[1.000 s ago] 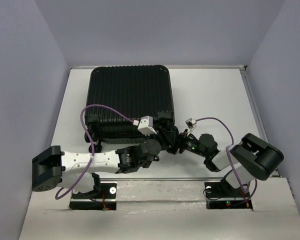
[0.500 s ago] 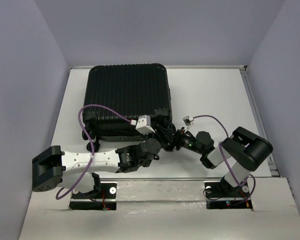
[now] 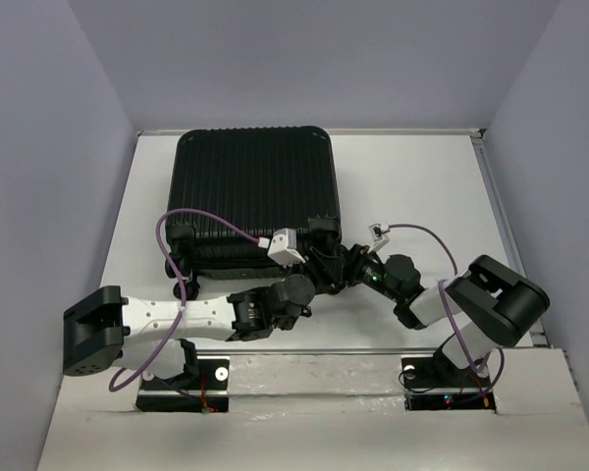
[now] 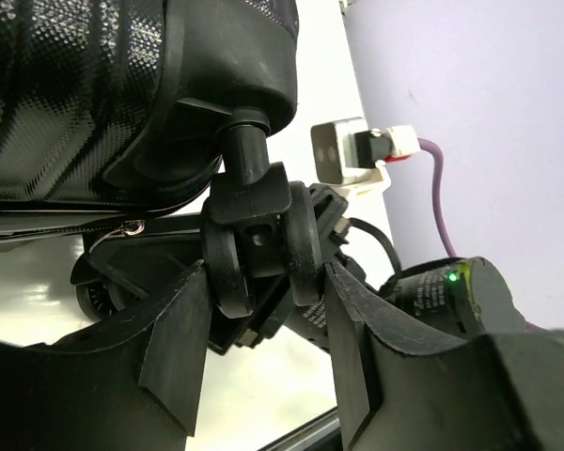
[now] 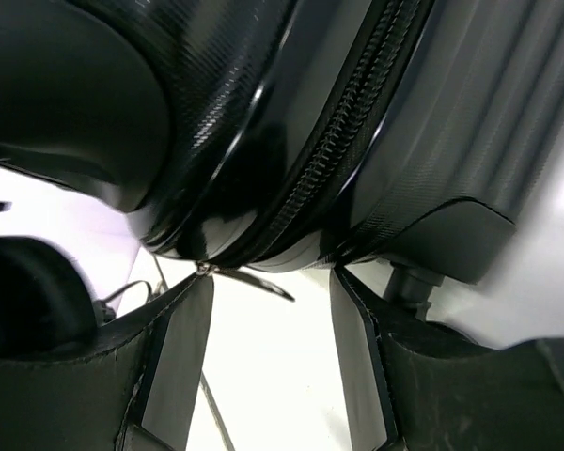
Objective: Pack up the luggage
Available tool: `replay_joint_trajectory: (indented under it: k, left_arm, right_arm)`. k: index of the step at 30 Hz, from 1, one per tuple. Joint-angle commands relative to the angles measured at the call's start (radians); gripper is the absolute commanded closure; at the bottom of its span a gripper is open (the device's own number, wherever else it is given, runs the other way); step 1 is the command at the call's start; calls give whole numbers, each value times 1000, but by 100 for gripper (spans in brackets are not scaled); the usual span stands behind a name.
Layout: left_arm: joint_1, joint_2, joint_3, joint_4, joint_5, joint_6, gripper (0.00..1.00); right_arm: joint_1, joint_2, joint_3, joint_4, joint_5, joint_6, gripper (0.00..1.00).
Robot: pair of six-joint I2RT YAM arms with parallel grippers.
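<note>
**Top external view.** The luggage [image 3: 255,191] lies flat and closed on the white table [image 3: 412,186], in the left half of the surface, with its ribbed shell facing up. Both arms reach in to its near right corner. The left end effector [image 3: 320,263] and the right end effector [image 3: 347,269] sit just beside each other at that corner, below a caster wheel [image 3: 324,228]. Whether either is spread or pressed together cannot be told from this view.

**Left wrist view.** The left end effector [image 4: 266,272] is closed around a twin caster wheel [image 4: 263,246] of the luggage [image 4: 94,85]. One finger bears on each outer disc, and the wheel fills the gap between them. The wheel stem runs up into the corner housing of the shell. The right arm's wrist, with a green lamp lit, is close behind the wheel.

**Right wrist view.** The right end effector [image 5: 271,282] is spread, with white table [image 5: 263,376] visible between its fingers [image 5: 179,357]. The luggage [image 5: 216,113] fills the upper part of the frame. Its zipper [image 5: 343,141] runs diagonally along the closed seam. A thin zipper pull [image 5: 254,280] hangs at the lower end of the seam, between the fingertips and not pinched. A caster stem [image 5: 409,282] shows just above the other finger.
</note>
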Motion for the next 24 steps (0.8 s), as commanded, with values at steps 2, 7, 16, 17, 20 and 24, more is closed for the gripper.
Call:
replay_joint_trajectory:
  k: [2,7,16,17,20,24]
  left_arm:
    - [-35,-72,2,202,18,-30,37]
    - [-34,-80,-1,162,54,-28,12]
    - [3,-100,68,-69,149,-62,5]
    - [15,-101,71,-83,164,-62,5]
    - [60,-104,72,-83,233,-68,6]
    - [120,-86,108,-94,317,-44,6]
  right_arm:
    - [0,-43,-53,462,63,5,42]
    - [0,-51,-55,462,36,0,42]
    - [0,-57,-86,431,31,-13,42]
    - [0,-61,-86,431,31,-13,42]
    - [0,-78,-86,370,28,-32,42]
    - [0,-112,-87,336,16,-49,42]
